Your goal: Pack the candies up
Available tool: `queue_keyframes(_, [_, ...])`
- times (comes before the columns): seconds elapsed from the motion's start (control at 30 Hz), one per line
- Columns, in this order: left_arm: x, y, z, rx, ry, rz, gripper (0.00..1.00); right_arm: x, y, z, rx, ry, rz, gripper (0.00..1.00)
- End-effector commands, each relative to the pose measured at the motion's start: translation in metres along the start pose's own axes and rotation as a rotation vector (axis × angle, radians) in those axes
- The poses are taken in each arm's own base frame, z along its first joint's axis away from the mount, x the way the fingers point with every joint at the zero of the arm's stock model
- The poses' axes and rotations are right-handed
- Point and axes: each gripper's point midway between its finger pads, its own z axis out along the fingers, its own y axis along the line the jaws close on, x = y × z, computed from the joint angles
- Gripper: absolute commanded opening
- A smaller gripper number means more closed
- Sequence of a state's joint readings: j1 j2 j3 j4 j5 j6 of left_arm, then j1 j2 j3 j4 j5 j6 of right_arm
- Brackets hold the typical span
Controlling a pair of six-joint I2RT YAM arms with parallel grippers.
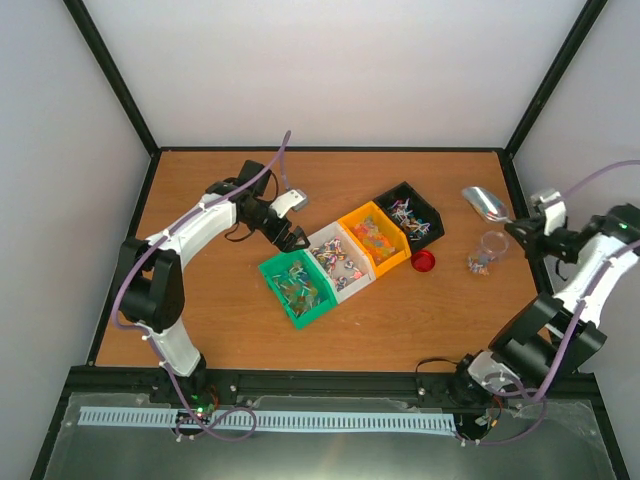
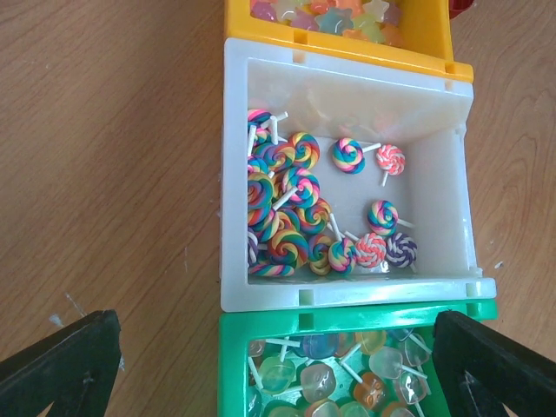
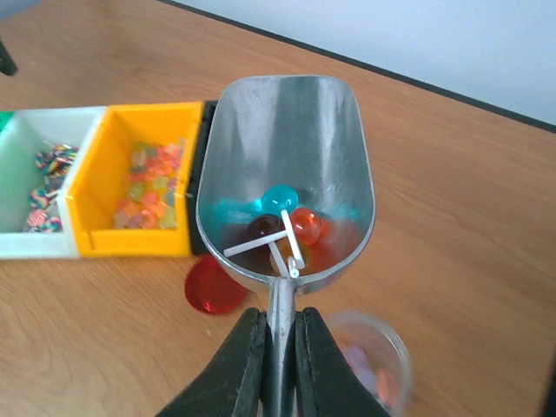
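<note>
While the left arm reaches forward from its base with the elbow raised, the left gripper (image 1: 290, 238) hangs over the near end of the row of bins, fingers spread wide and holding nothing. The right arm folds up at the table's (image 1: 420, 310) right edge, and the right gripper (image 3: 278, 347) is pinched tight on the handle of the metal scoop (image 3: 287, 174), whose bowl points away from it. The candies (image 2: 287, 217) lie mostly in the bins. The top view shows them only as mixed specks, but the left wrist view makes out swirled lollipops in the white bin (image 2: 347, 91), clear wrapped ones in the green bin (image 1: 318, 308) just beside it, and star shapes in the yellow bin (image 3: 130, 243). Only the right wrist view shows three round sweets on white sticks in the scoop's bowl: blue, dark red and orange. There the clear cup (image 1: 487, 250) is a blur under the fingers. From above it stands well to the right of the red lid (image 1: 423, 262) and the black bin (image 1: 425, 206).
</note>
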State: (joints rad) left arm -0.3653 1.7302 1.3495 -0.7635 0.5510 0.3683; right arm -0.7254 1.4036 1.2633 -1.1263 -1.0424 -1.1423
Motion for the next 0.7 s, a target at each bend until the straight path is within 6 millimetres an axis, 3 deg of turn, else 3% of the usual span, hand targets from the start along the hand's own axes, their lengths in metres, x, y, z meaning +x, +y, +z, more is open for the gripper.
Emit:
queue_keyframes(0.0, [-0.016,-0.006,-0.015,0.002,-0.059,0.047,1.00,0.011,0.010,-0.038,0.003,0.021,0.030,0.03])
queue_keyframes(0.17, [-0.015,-0.008,-0.015,0.011,-0.070,0.059,1.00,0.031,0.004,-0.066,0.090,0.092,0.017,0.03])
queue_keyframes(0.33, [-0.004,-0.005,-0.009,-0.002,-0.041,0.070,1.00,0.057,0.002,-0.078,0.133,0.183,0.033,0.03])
queue_keyframes(0.67, [0.003,-0.004,-0.005,-0.016,-0.051,0.081,1.00,0.077,-0.003,-0.095,0.183,0.328,0.028,0.03])
